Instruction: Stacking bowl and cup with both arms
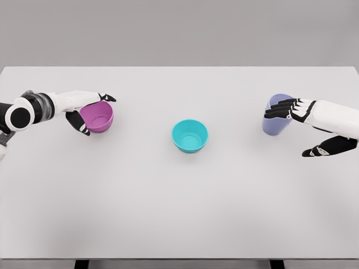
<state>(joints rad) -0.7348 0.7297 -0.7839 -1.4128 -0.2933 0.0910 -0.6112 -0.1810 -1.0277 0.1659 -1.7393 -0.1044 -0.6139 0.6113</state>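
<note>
Magenta bowl [97,116], teal bowl [189,135], upright lavender cup [276,114], all open-topped

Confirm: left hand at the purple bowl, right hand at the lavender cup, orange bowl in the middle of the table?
Not quite: in the head view the middle bowl is teal, not orange. The left hand is at the purple bowl and the right hand at the lavender cup, as stated.

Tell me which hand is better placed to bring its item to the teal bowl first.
Probably left: the left hand already wraps the purple bowl, while the right hand looks less closed on the lavender cup. The teal bowl sits between them.
</note>
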